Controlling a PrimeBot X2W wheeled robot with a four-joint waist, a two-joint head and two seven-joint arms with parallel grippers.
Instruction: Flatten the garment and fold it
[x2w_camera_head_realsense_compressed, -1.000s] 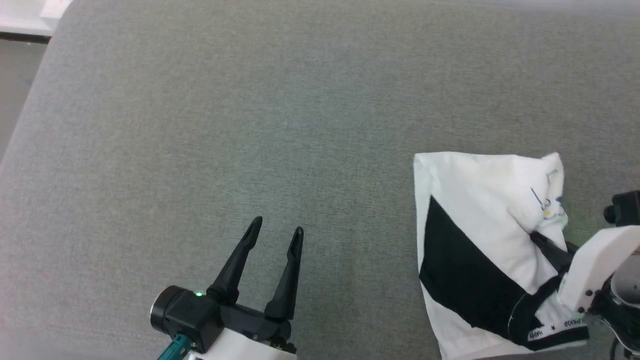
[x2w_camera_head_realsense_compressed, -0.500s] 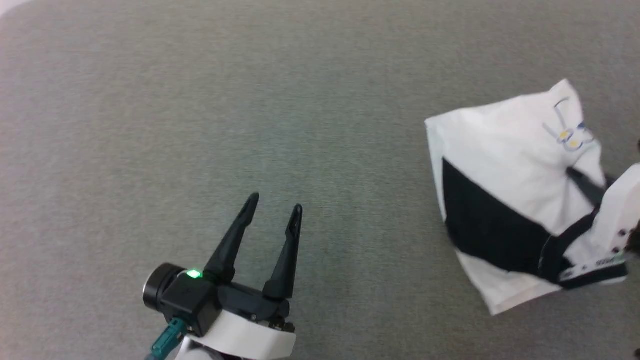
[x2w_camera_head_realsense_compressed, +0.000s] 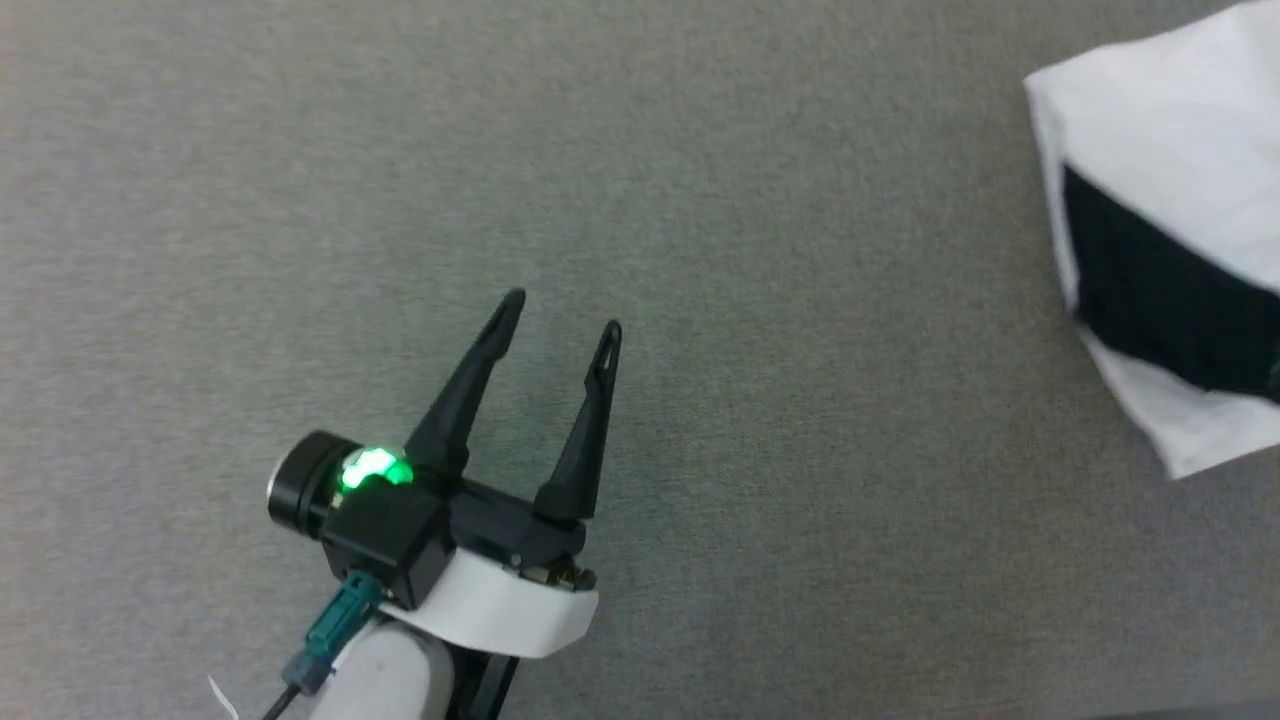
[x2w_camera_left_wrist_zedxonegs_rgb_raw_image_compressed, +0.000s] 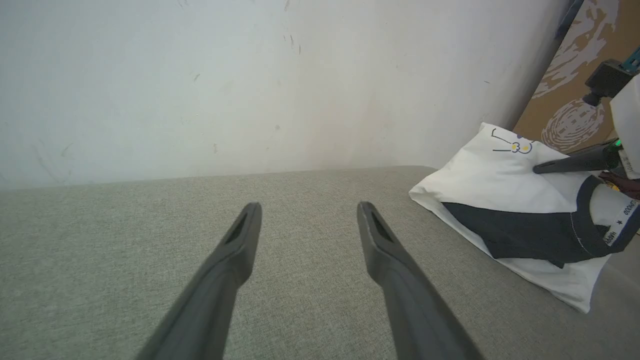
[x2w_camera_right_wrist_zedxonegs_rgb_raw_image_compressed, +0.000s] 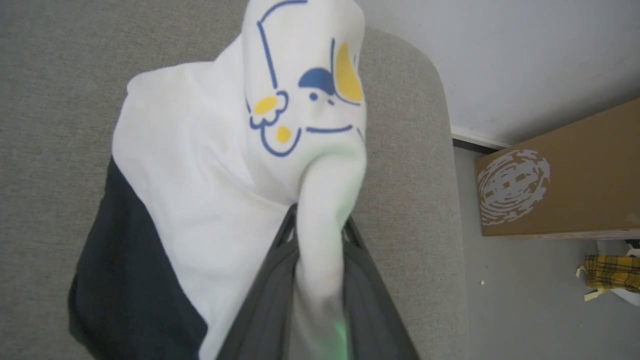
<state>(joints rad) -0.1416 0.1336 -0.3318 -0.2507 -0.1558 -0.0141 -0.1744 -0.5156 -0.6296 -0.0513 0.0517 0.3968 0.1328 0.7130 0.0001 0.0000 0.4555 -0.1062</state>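
The garment (x2w_camera_head_realsense_compressed: 1160, 150), white with a black panel, lies bunched at the upper right of the head view, cut off by the frame edge. In the right wrist view my right gripper (x2w_camera_right_wrist_zedxonegs_rgb_raw_image_compressed: 320, 220) is shut on a white fold of the garment (x2w_camera_right_wrist_zedxonegs_rgb_raw_image_compressed: 200, 170), which rises above the fingers and shows a blue and yellow print. The left wrist view has the garment (x2w_camera_left_wrist_zedxonegs_rgb_raw_image_compressed: 505, 175) at the right, with a dark finger of the right gripper (x2w_camera_left_wrist_zedxonegs_rgb_raw_image_compressed: 565, 163) lying against it. My left gripper (x2w_camera_head_realsense_compressed: 563, 315) stands open over bare grey cloth, well left of the garment, fingers (x2w_camera_left_wrist_zedxonegs_rgb_raw_image_compressed: 240, 240) spread with nothing between them.
A grey fabric surface (x2w_camera_head_realsense_compressed: 700, 150) carries everything; its rounded edge (x2w_camera_right_wrist_zedxonegs_rgb_raw_image_compressed: 440, 150) runs just right of the garment. Beyond it are a white wall (x2w_camera_left_wrist_zedxonegs_rgb_raw_image_compressed: 250, 75), a brown cardboard box (x2w_camera_right_wrist_zedxonegs_rgb_raw_image_compressed: 565, 175) and a yellow checked cloth (x2w_camera_right_wrist_zedxonegs_rgb_raw_image_compressed: 612, 272) on the floor.
The head camera has shifted. The garment, held by the right gripper, now sits farther right of and farther from the left gripper. The left gripper stays open.
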